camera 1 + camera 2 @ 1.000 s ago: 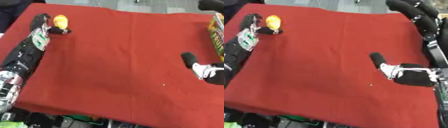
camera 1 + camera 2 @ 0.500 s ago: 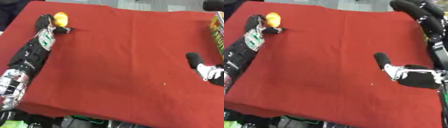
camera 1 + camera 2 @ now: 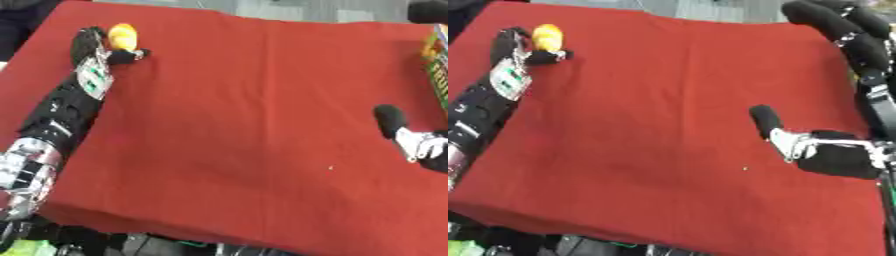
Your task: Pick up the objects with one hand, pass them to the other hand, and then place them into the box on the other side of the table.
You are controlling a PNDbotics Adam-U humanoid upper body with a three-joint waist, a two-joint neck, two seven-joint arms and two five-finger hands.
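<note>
**Left hand at the yellow object, far corner**

The left hand (image 3: 94, 44) reaches to the far left corner of the red worktop (image 3: 254, 115). Its fingers curl beside the yellow object (image 3: 122, 36) and the thumb lies below it, so the hand seems to be closing around the object; I cannot tell if the object is already off the cloth. To do this step well, the fingers should wrap the round object from both sides before any lift, because I think it may roll toward the edge just behind it. Then the lift should go straight up, and the arm should carry it to the middle for the handover.

The right hand (image 3: 811, 150) waits high at the right side with its fingers spread open, holding nothing. The box (image 3: 435, 65) stands at the right edge, well apart from the object.

Compared with one second ago, the left arm has barely moved, but the hand now sits closer around the object. The right hand has hardly moved.
</note>
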